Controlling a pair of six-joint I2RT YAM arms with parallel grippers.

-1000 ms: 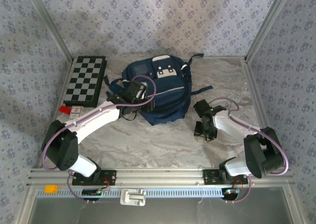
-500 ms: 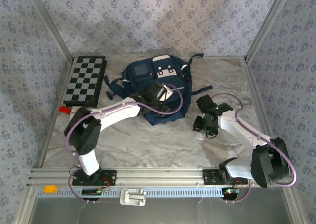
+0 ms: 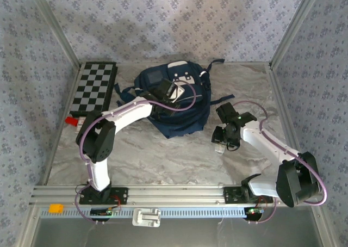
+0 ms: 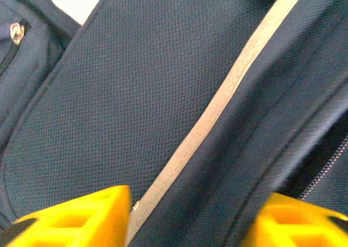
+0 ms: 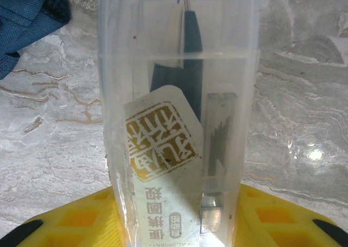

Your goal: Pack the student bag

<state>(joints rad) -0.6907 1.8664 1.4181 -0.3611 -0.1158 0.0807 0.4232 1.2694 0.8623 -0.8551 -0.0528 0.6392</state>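
One large navy blue fabric backpack (image 3: 182, 103) lies mid-frame beneath one left tool (image 4: 193, 209), jaws half apart, empty. One right tool (image 5: 179, 214) clamps one clear plastic stationery case (image 5: 176, 94), its bottom cut off.

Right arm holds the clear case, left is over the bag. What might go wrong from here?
The case is clear plastic, and the right gripper holds it by one end, so it may slip or swing. The left gripper hangs with jaws apart around a raised edge of the bag; closing there may catch nothing, leaving no opening for the case.
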